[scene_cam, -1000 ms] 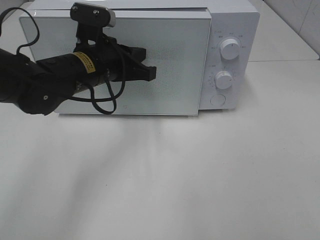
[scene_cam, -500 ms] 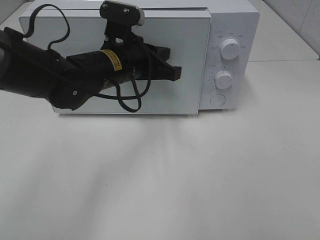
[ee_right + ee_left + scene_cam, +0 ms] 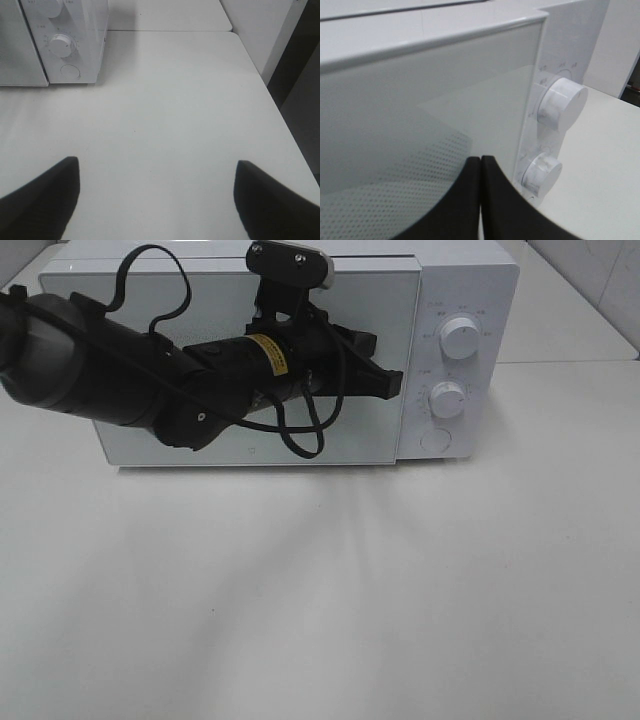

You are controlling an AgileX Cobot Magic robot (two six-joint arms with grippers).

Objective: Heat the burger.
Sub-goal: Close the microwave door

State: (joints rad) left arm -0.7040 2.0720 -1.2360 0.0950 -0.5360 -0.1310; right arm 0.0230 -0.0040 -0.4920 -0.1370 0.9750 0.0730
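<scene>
Your left gripper [image 3: 393,384] was pinched closed before the microwave door [image 3: 350,445], near its lower knob [image 3: 447,400]; your right gripper [image 3: 157,197] spread wide above the table [image 3: 175,100].

- A white microwave [image 3: 75,30] shows a dial [image 3: 60,44] with a round button [image 3: 70,72] just below it.
- A white table [image 3: 165,100] spreads beside the microwave.
- The right gripper [image 3: 157,162] hangs well apart from the microwave, dark fingers [image 3: 45,195] spread wide.

I see a white microwave [image 3: 470,280] on the white surface [image 3: 400,590]. It has a top knob [image 3: 459,337], a bottom knob [image 3: 447,399] and a button [image 3: 435,440] below.
</scene>
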